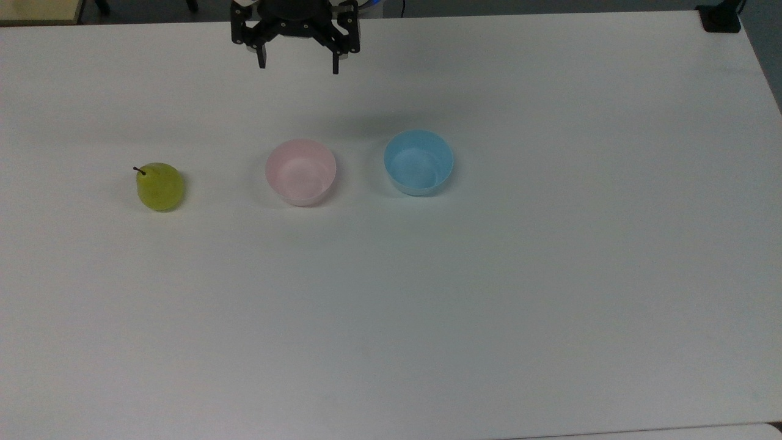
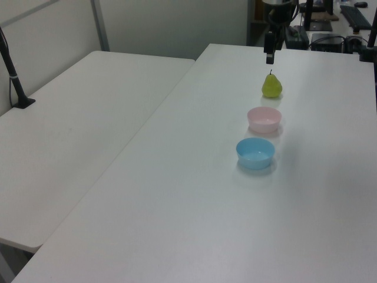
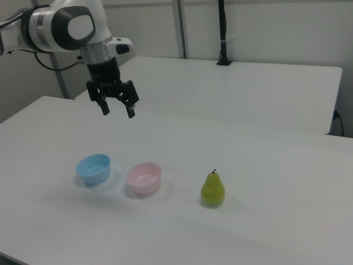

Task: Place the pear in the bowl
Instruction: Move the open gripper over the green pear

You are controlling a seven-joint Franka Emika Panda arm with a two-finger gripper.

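Observation:
A yellow-green pear (image 1: pixel 160 186) (image 2: pixel 271 86) (image 3: pixel 213 189) with a dark stem stands upright on the white table, at the top view's left. The pale pink bowl (image 1: pixel 300 171) (image 2: pixel 264 119) (image 3: pixel 144 178) sits empty to the pear's right in the top view, a good gap between them. My gripper (image 1: pixel 298 65) (image 3: pixel 117 110) hangs high above the table's far part, open, with nothing between its fingers. In the top view it is beyond the pink bowl, far from the pear.
A light blue bowl (image 1: pixel 418 162) (image 2: pixel 255 152) (image 3: pixel 93 168) of the same size sits empty beside the pink one, on the side away from the pear. A second white table (image 2: pixel 76 118) stands next to this one. A black post (image 3: pixel 223 33) rises at its far edge.

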